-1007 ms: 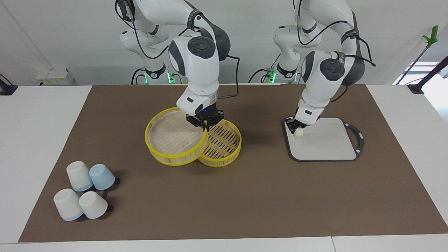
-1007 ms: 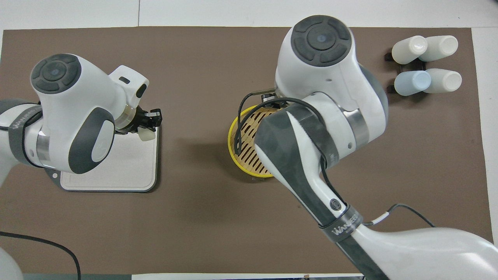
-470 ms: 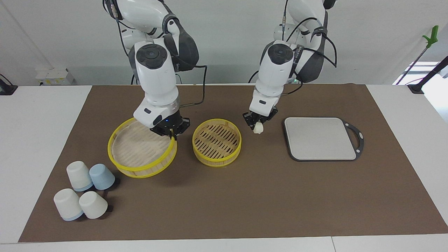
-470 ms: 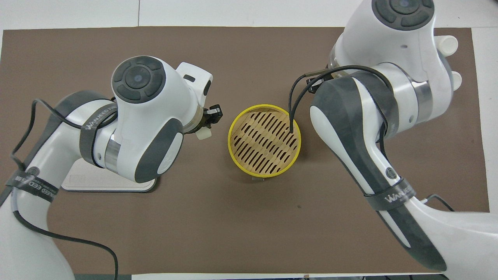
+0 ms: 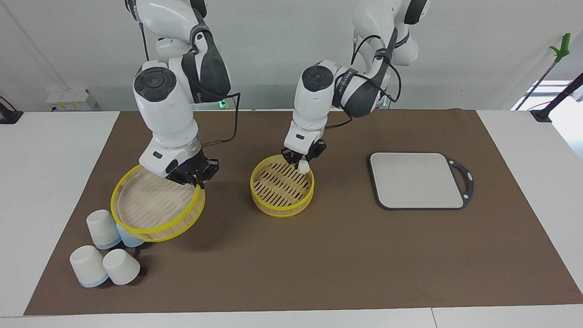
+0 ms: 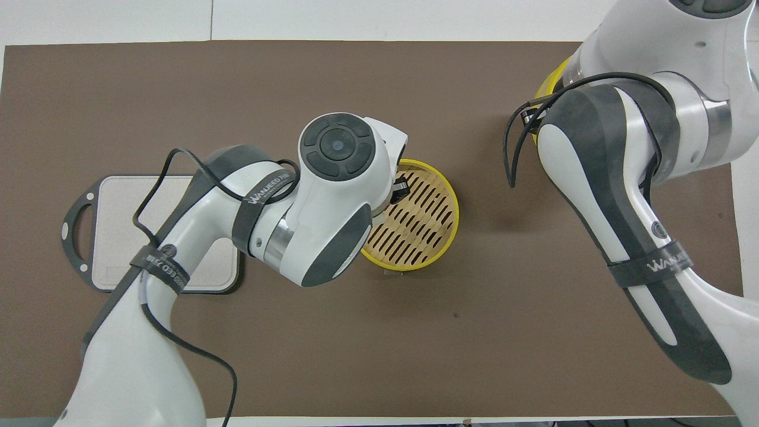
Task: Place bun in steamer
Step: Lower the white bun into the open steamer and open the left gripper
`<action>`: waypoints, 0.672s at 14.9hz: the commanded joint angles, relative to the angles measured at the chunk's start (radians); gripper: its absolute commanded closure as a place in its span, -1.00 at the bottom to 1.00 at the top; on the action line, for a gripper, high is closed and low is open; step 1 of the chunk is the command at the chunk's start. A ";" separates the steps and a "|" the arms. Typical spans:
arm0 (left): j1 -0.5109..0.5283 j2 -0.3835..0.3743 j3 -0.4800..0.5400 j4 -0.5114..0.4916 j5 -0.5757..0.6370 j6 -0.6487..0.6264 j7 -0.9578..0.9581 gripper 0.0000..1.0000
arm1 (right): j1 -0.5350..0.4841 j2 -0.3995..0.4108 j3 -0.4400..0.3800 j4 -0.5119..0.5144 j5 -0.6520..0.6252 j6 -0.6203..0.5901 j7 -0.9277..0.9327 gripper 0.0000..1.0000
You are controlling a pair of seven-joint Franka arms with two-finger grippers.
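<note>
One bun (image 5: 304, 166) is pinched by the left gripper (image 5: 302, 161) over the steamer (image 5: 282, 186) rim; the lid (image 5: 157, 206) is clamped by the right gripper (image 5: 195, 177), over the cups.

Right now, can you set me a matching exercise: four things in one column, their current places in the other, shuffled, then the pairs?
Things:
1. bun
2. lid
3. board
4. cups

Places:
A. held tilted by the right gripper, over the cups
B. flat on the mat, toward the left arm's end
C. in the left gripper, over the steamer rim
D. upturned on the mat, toward the right arm's end

Pairs: 1-C, 2-A, 3-B, 4-D
</note>
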State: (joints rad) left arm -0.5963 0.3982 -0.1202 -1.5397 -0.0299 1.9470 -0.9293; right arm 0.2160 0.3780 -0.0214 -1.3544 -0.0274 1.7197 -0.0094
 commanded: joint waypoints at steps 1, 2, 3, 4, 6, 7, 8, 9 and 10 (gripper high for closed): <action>-0.037 0.089 0.017 0.069 0.008 -0.014 -0.019 0.31 | -0.014 -0.040 0.014 -0.049 -0.005 -0.002 -0.023 1.00; -0.048 0.103 0.016 0.069 0.024 -0.011 -0.019 0.31 | -0.014 -0.047 0.014 -0.061 -0.003 0.000 -0.021 1.00; -0.054 0.117 0.016 0.069 0.024 0.003 -0.019 0.31 | -0.014 -0.053 0.014 -0.075 0.001 0.009 -0.021 1.00; -0.062 0.137 0.016 0.070 0.025 0.012 -0.017 0.31 | -0.014 -0.054 0.014 -0.080 0.004 0.015 -0.020 1.00; -0.063 0.148 0.016 0.070 0.030 0.019 -0.014 0.31 | -0.015 -0.054 0.014 -0.080 0.004 0.014 -0.020 1.00; -0.063 0.149 0.016 0.069 0.030 0.035 -0.013 0.31 | -0.023 -0.054 0.014 -0.080 0.007 0.015 -0.021 1.00; -0.062 0.149 0.016 0.069 0.030 0.046 -0.013 0.31 | -0.033 -0.054 0.014 -0.080 0.009 0.017 -0.021 1.00; -0.062 0.149 0.014 0.069 0.028 0.055 -0.013 0.31 | -0.035 -0.054 0.014 -0.081 0.009 0.017 -0.024 1.00; -0.062 0.149 0.014 0.069 0.024 0.073 -0.013 0.31 | -0.035 -0.054 0.014 -0.081 0.011 0.017 -0.027 1.00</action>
State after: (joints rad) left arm -0.6459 0.5353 -0.1173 -1.4981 -0.0193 1.9982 -0.9338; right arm 0.2018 0.3617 -0.0191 -1.3932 -0.0261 1.7201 -0.0123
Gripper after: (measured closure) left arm 0.652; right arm 0.899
